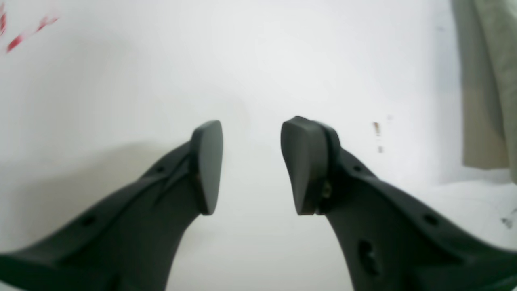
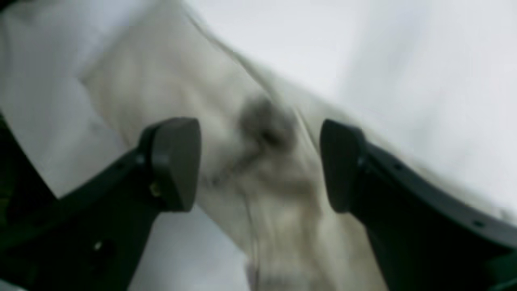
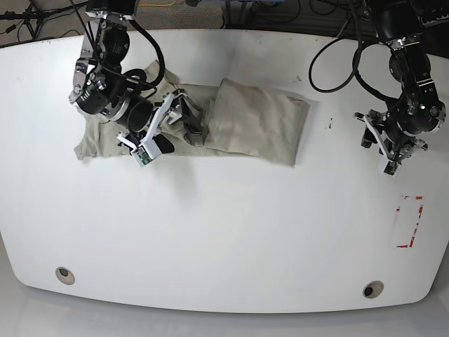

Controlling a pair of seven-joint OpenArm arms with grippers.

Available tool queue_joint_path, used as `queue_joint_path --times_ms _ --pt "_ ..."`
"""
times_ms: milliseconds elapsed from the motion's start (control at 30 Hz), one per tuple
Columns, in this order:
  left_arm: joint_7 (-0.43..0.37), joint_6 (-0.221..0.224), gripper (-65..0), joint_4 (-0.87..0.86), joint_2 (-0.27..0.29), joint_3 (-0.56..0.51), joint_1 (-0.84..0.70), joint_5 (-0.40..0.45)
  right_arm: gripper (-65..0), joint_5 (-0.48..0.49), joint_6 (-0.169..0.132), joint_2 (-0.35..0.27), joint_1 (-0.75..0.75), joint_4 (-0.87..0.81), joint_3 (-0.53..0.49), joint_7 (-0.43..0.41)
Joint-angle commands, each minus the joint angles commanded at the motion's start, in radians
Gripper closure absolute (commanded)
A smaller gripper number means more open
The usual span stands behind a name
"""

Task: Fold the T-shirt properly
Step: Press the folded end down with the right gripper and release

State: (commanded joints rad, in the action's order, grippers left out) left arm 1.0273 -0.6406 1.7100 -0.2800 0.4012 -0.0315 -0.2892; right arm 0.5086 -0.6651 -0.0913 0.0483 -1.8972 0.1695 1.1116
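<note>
The T-shirt (image 3: 256,123) is a beige, wrinkly cloth lying bunched across the far middle of the white table (image 3: 224,232), with one part folded over at its right half. My right gripper (image 3: 191,125) is open just above the shirt's middle. In the blurred right wrist view its jaws (image 2: 260,161) stand apart over a fabric ridge (image 2: 266,133), with nothing held. My left gripper (image 3: 391,158) is open and empty over bare table at the far right, apart from the shirt. In the left wrist view (image 1: 250,165) only the shirt's edge (image 1: 488,81) shows at the right.
A red tape outline (image 3: 410,221) marks the table's right side and also shows in the left wrist view (image 1: 24,34). Two round holes (image 3: 64,275) (image 3: 372,289) sit near the front edge. Cables (image 3: 337,42) run along the back edge.
</note>
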Motion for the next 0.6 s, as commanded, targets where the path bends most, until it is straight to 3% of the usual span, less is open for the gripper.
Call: queue_joint_path --times_ms 200,600 --pt "0.000 0.000 -24.7 -0.003 -0.014 0.005 -0.009 -0.002 -44.4 -0.087 -0.003 0.021 -0.095 0.103 -0.107 0.000" --pt "0.000 0.000 -24.7 -0.006 -0.012 0.005 -0.034 0.000 -44.4 -0.092 -0.003 0.021 -0.157 0.252 -0.226 -0.011"
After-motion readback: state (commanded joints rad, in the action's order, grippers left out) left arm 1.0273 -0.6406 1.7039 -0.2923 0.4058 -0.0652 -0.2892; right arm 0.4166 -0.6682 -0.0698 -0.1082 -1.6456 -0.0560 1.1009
